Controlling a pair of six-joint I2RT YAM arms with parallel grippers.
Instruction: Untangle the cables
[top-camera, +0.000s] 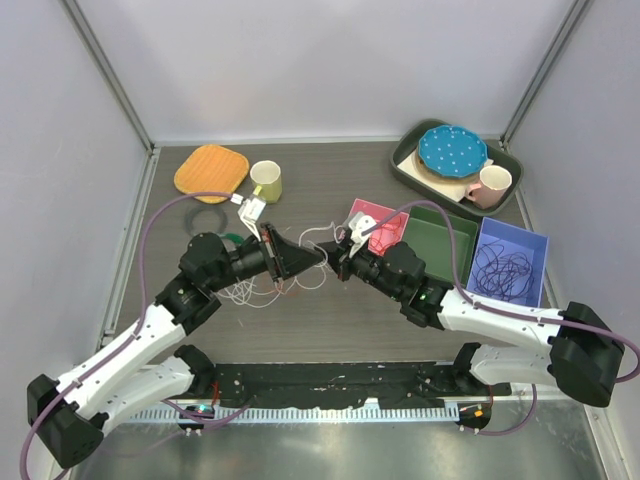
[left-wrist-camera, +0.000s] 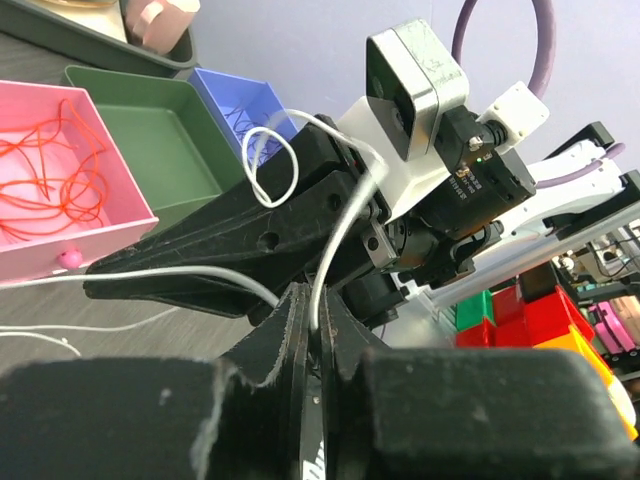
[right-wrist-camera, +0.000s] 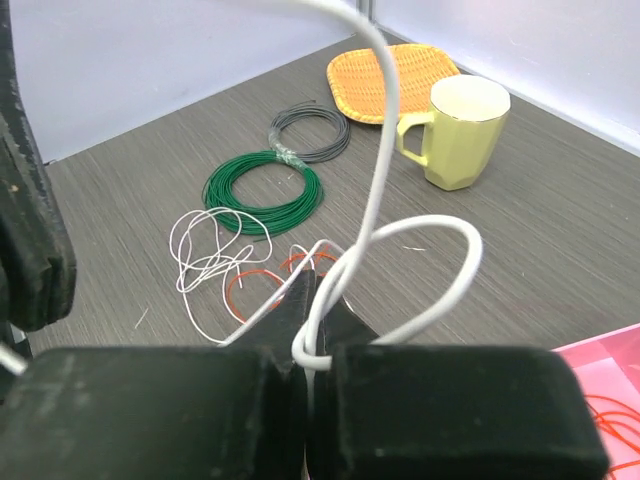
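Observation:
My left gripper (top-camera: 322, 256) and right gripper (top-camera: 333, 262) meet tip to tip above the table's middle. Both are shut on the same white cable (left-wrist-camera: 335, 235), which loops between the jaws in the left wrist view (left-wrist-camera: 314, 305) and curls over the right gripper (right-wrist-camera: 322, 290) in the right wrist view (right-wrist-camera: 382, 160). On the table below lie loose white loops (right-wrist-camera: 205, 250) and orange cable (right-wrist-camera: 262, 280), also seen under the left arm (top-camera: 262, 292). Red cables (left-wrist-camera: 50, 180) lie in the pink bin (top-camera: 380, 226). Dark cables (top-camera: 505, 270) lie in the blue bin (top-camera: 513, 240).
A green wound ring (right-wrist-camera: 262, 190) and a grey ring (right-wrist-camera: 310, 135) lie on the table. A yellow mug (top-camera: 266, 181) and orange mat (top-camera: 211, 172) stand at the back left. A green bin (top-camera: 437, 245) sits between the pink and blue ones. A dark tray (top-camera: 410, 172) holds a blue plate and pink mug.

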